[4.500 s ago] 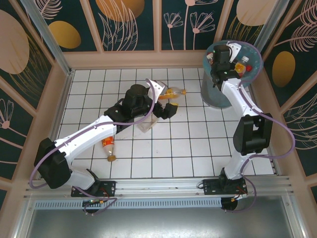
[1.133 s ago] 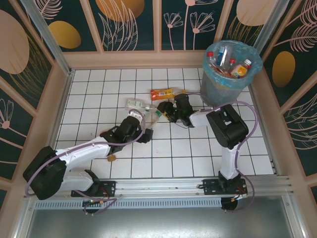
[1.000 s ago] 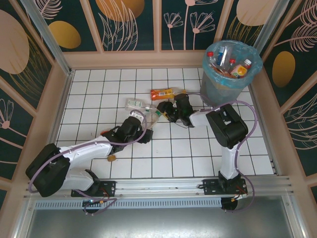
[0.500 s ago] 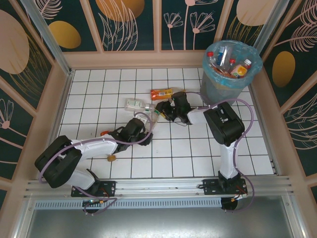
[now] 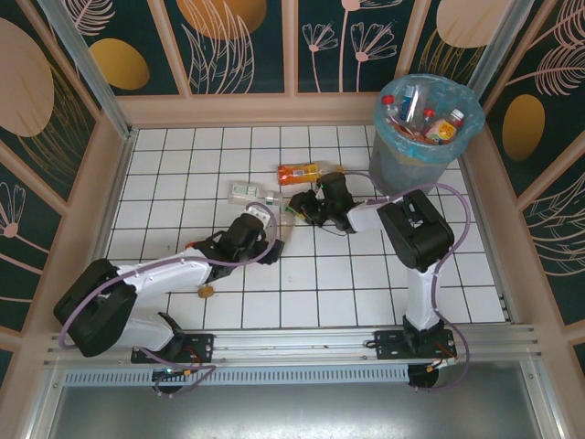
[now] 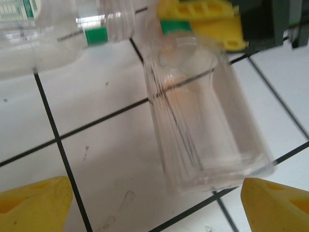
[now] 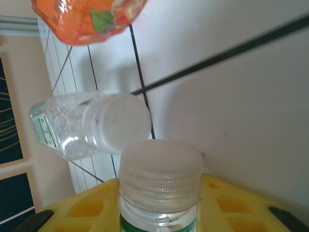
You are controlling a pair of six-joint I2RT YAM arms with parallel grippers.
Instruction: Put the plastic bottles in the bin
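Right claw (image 7: 159, 191) is clamped on the neck of the clear ribbed plastic bottle (image 6: 205, 130), yellow fingers (image 7: 82, 210) either side just under its pale screw cap and green ring. The close-up is tight: grip looks made, but how firm it is can't be judged. Left claw (image 6: 154, 205) is released, tips spread wide with nothing between them. The bottle's flat base sits just ahead of its open mouth, a little right of centre.

Key geometry: the bottle lies flat on the white tiled table (image 5: 347, 274), long axis running claw to claw. Cap end is in the right claw, base end toward the left claw. Both claws are at the bottle, but only the right one has it.

The round grey bin with pale-blue bag liner (image 5: 391, 169) is behind the right claw, back past its wrist, and well apart from the left claw. So the carry is the right arm's job. Lifted by the neck, the body will likely hang and swing.

Just beyond the right claw's tips lies a second clear bottle with a green-and-white label (image 7: 67, 128), its cap close beside the held cap. An orange-labelled bottle (image 7: 87, 14) lies farther ahead. Risk: the lift nudges the neighbour. The bin holds several bottles.
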